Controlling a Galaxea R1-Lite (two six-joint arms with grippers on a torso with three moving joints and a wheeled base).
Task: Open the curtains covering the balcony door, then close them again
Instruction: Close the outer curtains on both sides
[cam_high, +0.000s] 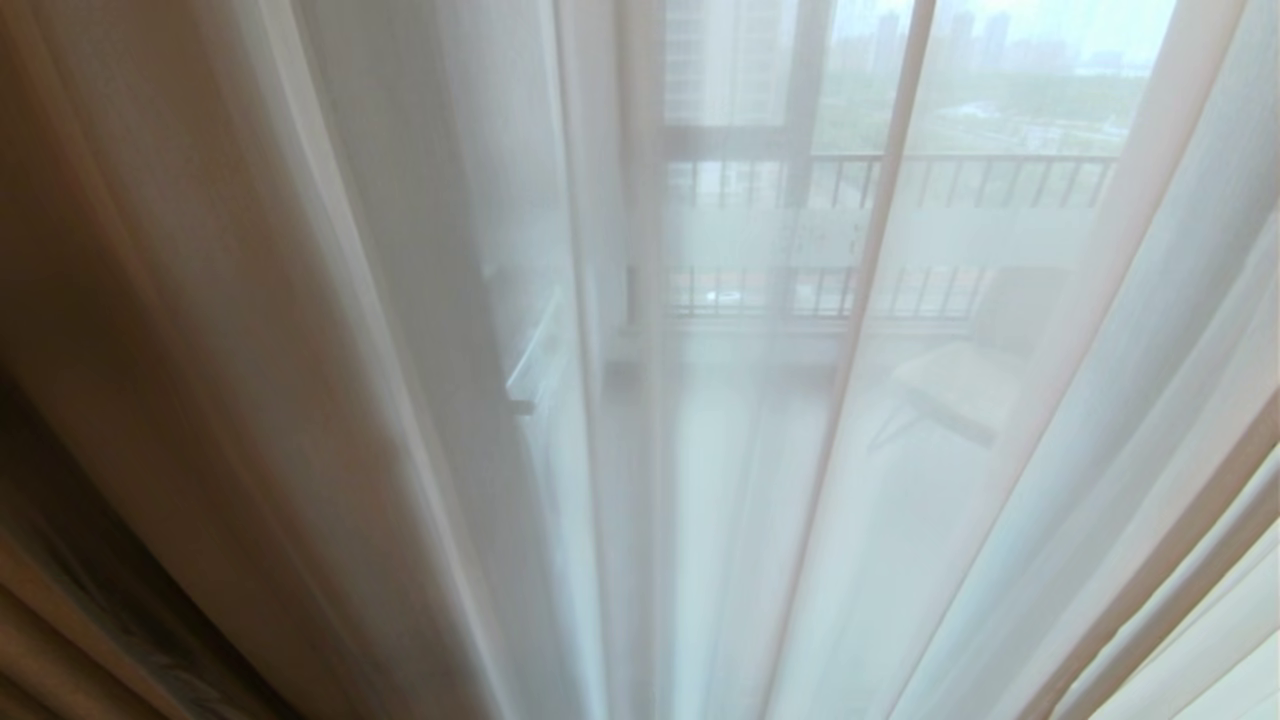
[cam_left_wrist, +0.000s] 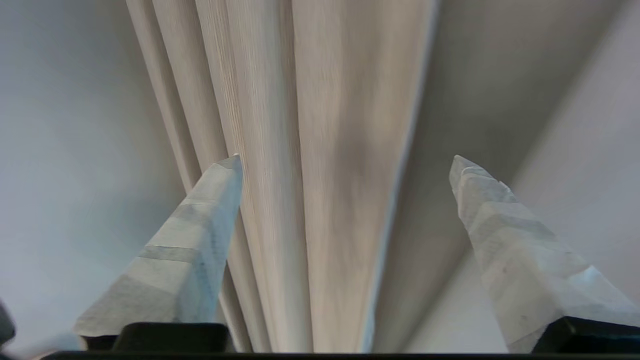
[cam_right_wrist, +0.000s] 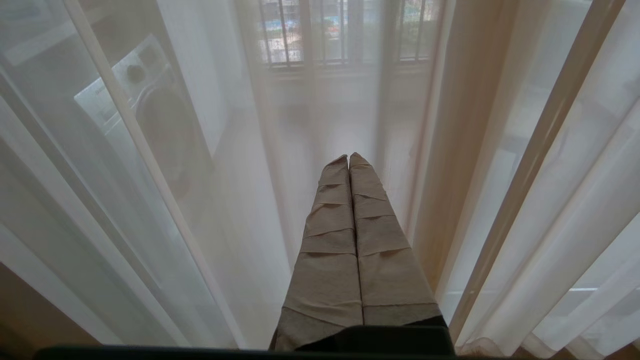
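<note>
The curtains hang close in front of me in two layers. The thick beige drape (cam_high: 150, 330) falls in folds at the left, and the sheer white voile (cam_high: 720, 450) covers the rest of the head view. Behind the voile the balcony door shows only dimly, with its frosted band (cam_high: 960, 235) across the glass. My left gripper (cam_left_wrist: 345, 160) is open wide. A pleat of the beige drape (cam_left_wrist: 325, 150) runs through the gap between its pale fingers (cam_left_wrist: 200, 225), and nothing is pinched. My right gripper (cam_right_wrist: 348, 156) is shut and empty, pointing at the voile (cam_right_wrist: 550, 225). Neither gripper appears in the head view.
Through the voile I make out a balcony railing (cam_high: 900, 180), a chair (cam_high: 960, 390) on the balcony floor and a washing machine (cam_right_wrist: 150, 115). A plain pale wall (cam_left_wrist: 60, 150) stands beside the beige drape.
</note>
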